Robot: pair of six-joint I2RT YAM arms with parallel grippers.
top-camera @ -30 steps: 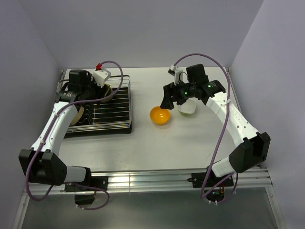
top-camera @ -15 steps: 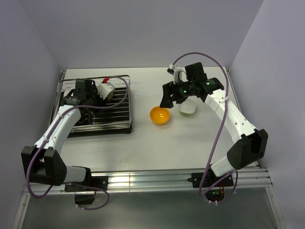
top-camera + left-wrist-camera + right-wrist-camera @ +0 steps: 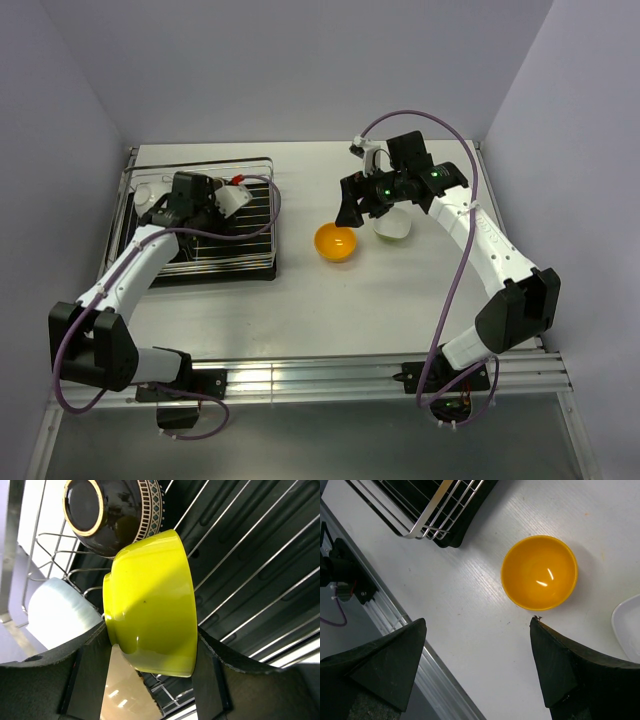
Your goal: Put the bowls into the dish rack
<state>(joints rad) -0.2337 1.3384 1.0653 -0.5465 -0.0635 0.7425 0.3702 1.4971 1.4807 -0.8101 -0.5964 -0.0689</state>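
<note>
In the left wrist view my left gripper [image 3: 152, 635] is shut on the lime yellow-green bowl [image 3: 150, 600], held on edge with one finger on each side, low over the dish rack [image 3: 250, 555]. Just beyond it a black bowl [image 3: 115, 515] and a white bowl [image 3: 57, 615] stand on edge among the tines. From above, the white bowl shows to the left of the left wrist [image 3: 195, 195] over the dish rack [image 3: 250, 240]. My right gripper [image 3: 478, 621] hangs open above the table beside the orange bowl [image 3: 539, 572], touching nothing. The orange bowl [image 3: 335, 242] sits upright, with another white bowl [image 3: 393, 227] to its right.
The rack's near corner [image 3: 427, 530] lies left of the orange bowl. An aluminium rail [image 3: 320, 375] runs along the table's near edge. Walls close in the back and both sides. Purple cables loop over both arms.
The left wrist has turned and shifted right and nearer across the rack, still holding the lime bowl. The right arm has barely moved.
</note>
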